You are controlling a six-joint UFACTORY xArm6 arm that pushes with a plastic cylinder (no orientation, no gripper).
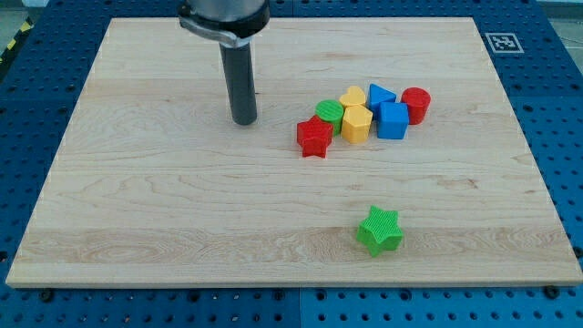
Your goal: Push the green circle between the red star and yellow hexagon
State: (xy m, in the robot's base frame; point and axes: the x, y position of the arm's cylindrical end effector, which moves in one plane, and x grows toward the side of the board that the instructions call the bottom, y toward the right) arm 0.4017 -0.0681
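— Where was the green circle (330, 114) found?
— It was seen wedged in the cluster, touching the red star (314, 138) below it and the yellow hexagon (356, 123) on its right.
— And my tip (244, 119)?
— It was set on the worktop (137, 200), left of the cluster, apart from every block. It had no fingers, so no open or shut state could be told.

A straight, dark grey cylindrical rod is being shown below a wider black collar, my tip (244, 121) being blunt.
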